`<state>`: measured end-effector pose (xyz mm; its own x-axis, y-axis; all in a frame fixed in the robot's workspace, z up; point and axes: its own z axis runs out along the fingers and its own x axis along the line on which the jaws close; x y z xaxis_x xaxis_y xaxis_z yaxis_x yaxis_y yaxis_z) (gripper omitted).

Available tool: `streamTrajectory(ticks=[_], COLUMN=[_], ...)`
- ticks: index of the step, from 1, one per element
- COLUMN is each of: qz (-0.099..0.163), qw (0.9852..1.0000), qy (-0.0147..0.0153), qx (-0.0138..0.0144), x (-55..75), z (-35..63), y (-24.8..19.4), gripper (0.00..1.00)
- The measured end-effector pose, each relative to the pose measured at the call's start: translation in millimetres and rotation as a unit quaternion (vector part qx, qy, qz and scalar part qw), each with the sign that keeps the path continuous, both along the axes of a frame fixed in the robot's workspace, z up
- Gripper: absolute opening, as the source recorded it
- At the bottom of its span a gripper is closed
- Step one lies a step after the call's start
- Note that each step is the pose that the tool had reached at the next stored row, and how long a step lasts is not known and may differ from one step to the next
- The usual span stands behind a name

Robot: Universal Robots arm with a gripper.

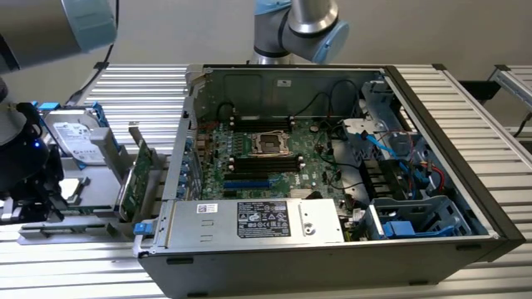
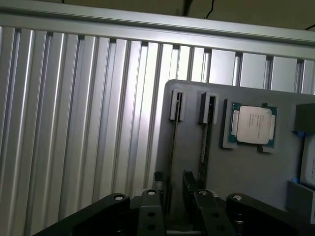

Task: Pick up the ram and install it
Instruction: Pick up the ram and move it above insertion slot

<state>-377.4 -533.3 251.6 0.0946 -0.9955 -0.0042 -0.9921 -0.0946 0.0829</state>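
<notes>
Over the flat grey plastic parts tray [image 2: 246,179], tool [image 2: 173,181] hangs with fingers apart, straddling the ram [image 2: 172,142], a thin dark stick seen edge-on, standing in a grey clip [image 2: 176,105]. No clamp on it that I can see. A second edge-on stick [image 2: 203,142] stands between the ram and the square silver processor chip [image 2: 253,125]. Risks: closing off-centre would cock the ram in its clip, and drifting chip-ward would knock the neighbour. The ribbed aluminium counter [image 2: 74,123] lies on the far side from the chip.
</notes>
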Motion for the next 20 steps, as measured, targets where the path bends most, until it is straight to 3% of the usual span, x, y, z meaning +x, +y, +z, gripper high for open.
streamTrajectory(ticks=[20], qz=[-0.003], qw=[1.0], qy=[0.0], qx=[0.0], x=[-0.8], z=[-36.3], y=[-0.3], gripper=[0.3])
